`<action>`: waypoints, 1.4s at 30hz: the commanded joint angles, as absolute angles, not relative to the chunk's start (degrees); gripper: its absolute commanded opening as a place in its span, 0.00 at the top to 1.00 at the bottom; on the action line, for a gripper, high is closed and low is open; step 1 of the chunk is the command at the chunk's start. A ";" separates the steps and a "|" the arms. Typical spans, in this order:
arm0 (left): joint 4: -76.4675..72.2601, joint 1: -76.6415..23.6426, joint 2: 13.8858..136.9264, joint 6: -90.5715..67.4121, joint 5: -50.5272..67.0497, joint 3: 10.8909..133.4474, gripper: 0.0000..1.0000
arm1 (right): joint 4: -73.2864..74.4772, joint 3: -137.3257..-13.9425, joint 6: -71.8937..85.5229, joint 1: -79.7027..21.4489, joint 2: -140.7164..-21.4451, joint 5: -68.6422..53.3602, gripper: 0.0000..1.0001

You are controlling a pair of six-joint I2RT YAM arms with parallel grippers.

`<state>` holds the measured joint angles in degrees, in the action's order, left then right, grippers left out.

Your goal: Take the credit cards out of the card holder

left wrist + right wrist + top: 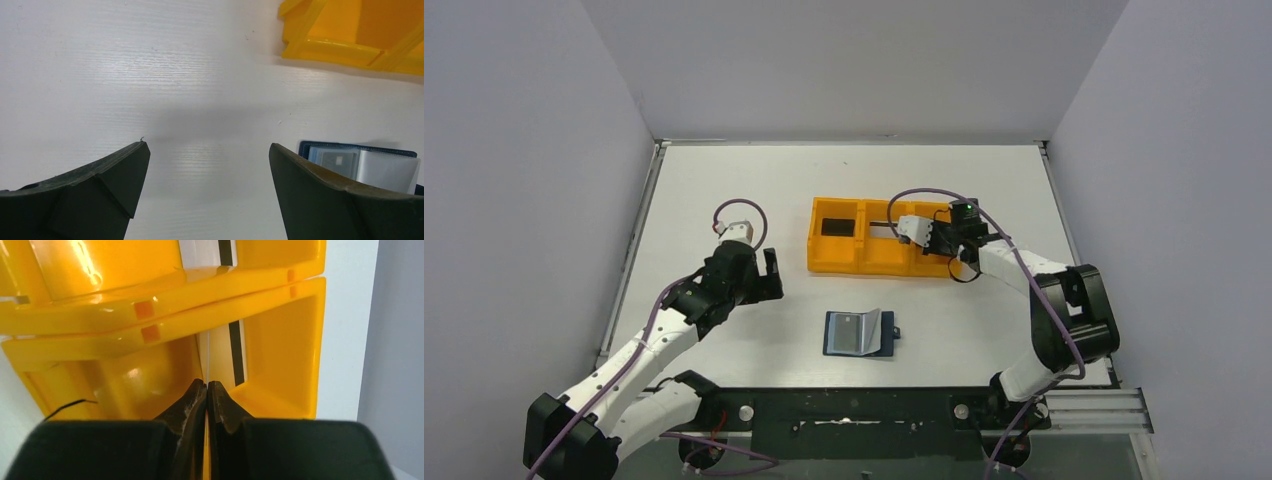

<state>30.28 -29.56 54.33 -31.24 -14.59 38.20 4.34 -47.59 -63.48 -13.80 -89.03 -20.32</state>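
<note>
The card holder [860,333] lies open on the white table, dark navy with a clear sleeve standing up; the left wrist view shows it at the right edge [362,159] with a greyish card [339,161] in a sleeve. My left gripper [770,275] hovers open to its left [209,147], nothing between the fingers. My right gripper [902,228] is over the orange tray [879,262], shut on a pale credit card [222,355] with a dark stripe, held on edge [881,228] above the tray. The jaws [206,385] pinch its thin edge.
The tray has three compartments; a dark flat card [835,226] lies in the left one. Grey walls close in the table on the left, back and right. The arm bases and a dark rail [854,410] line the near edge.
</note>
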 commanded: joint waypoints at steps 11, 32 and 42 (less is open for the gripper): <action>29.26 -29.14 54.31 -30.70 -14.27 40.72 0.08 | 0.63 -58.51 -69.95 -13.25 -98.10 -20.88 0.94; 28.84 -29.09 55.96 -29.98 -11.97 40.82 0.08 | 7.28 -58.80 -66.70 -13.77 -97.04 -20.12 0.55; 28.69 -29.09 57.43 -29.71 -10.38 40.87 0.08 | 0.32 -54.90 -51.77 -13.63 -83.09 -18.12 0.44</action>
